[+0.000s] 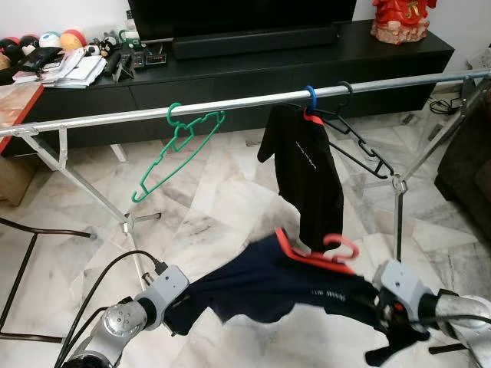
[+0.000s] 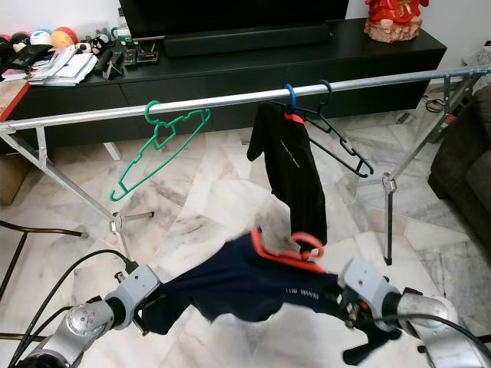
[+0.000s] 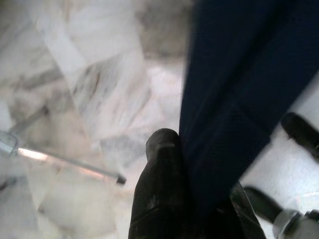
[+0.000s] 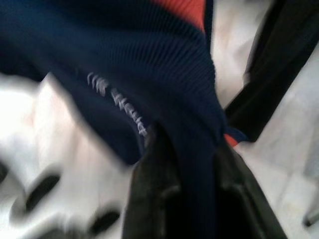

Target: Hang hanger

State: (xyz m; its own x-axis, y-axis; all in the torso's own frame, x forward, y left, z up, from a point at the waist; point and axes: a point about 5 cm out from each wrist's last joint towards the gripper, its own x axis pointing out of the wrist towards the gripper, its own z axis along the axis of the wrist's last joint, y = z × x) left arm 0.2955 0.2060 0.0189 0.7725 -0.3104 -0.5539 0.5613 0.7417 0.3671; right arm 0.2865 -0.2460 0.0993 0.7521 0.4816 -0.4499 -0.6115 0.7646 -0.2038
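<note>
A navy shirt [image 1: 265, 287] on a red hanger [image 1: 322, 254] is stretched low between my two arms, in front of the silver clothes rail [image 1: 230, 103]. My left gripper [image 3: 192, 199] is shut on the shirt's left edge, the fabric [image 3: 234, 99] pinched between its black fingers [image 3: 159, 194]. At the other side my right gripper [image 4: 192, 199] is shut on the shirt, cloth [image 4: 124, 74] bunched between its fingers [image 4: 149, 189]. The red hook [image 1: 343, 245] curls up well below the rail.
On the rail hang an empty green hanger [image 1: 178, 149], a black T-shirt [image 1: 307, 172] on a blue-hooked hanger and an empty black hanger [image 1: 357, 142]. A black TV console [image 1: 253, 73] stands behind. A dark sofa [image 1: 468, 165] sits at right. Marble floor lies below.
</note>
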